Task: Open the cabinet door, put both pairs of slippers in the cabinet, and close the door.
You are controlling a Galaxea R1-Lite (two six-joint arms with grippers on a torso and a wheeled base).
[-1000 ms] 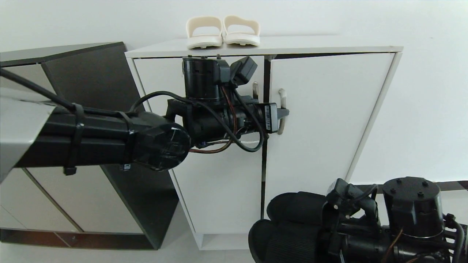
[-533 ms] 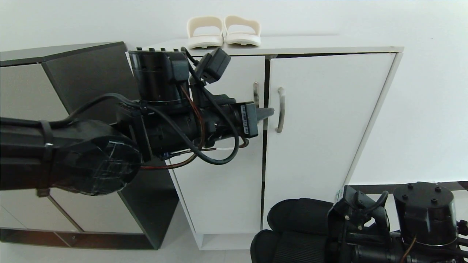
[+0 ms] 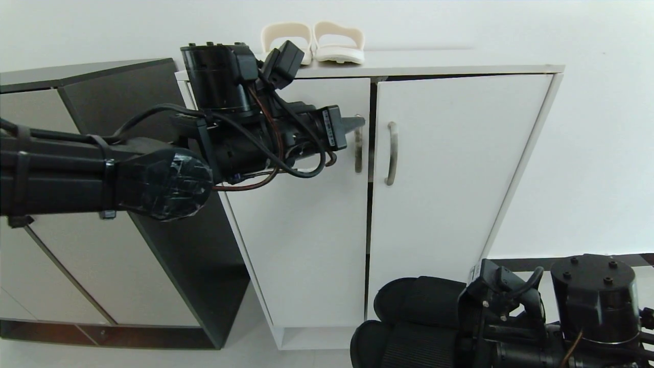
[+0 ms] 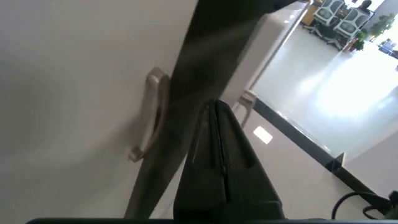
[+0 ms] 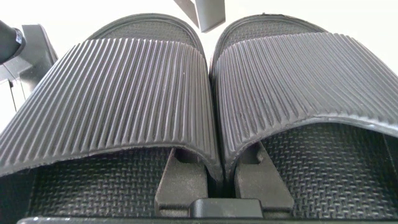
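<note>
The white cabinet (image 3: pixel 449 168) has two doors with a dark gap between them. My left gripper (image 3: pixel 359 121) is shut, and its tip is at the top of the left door's metal handle (image 3: pixel 358 151). The right door's handle (image 3: pixel 391 153) is free. In the left wrist view the closed fingers (image 4: pixel 217 124) point at the gap, with a handle (image 4: pixel 151 115) beside them. Cream slippers (image 3: pixel 334 43) lie on the cabinet top. My right gripper (image 5: pixel 221 179) is shut on the straps of the black slippers (image 5: pixel 205 93), held low in front of the right door (image 3: pixel 409 312).
A dark cabinet with grey panels (image 3: pixel 122 92) stands right against the white one on the left. A white wall lies behind and to the right. Pale floor (image 3: pixel 245 352) shows below the cabinets.
My left gripper has moved from the right door's handle leftward and up to the left door's handle. The right arm with the black slippers has barely moved.
</note>
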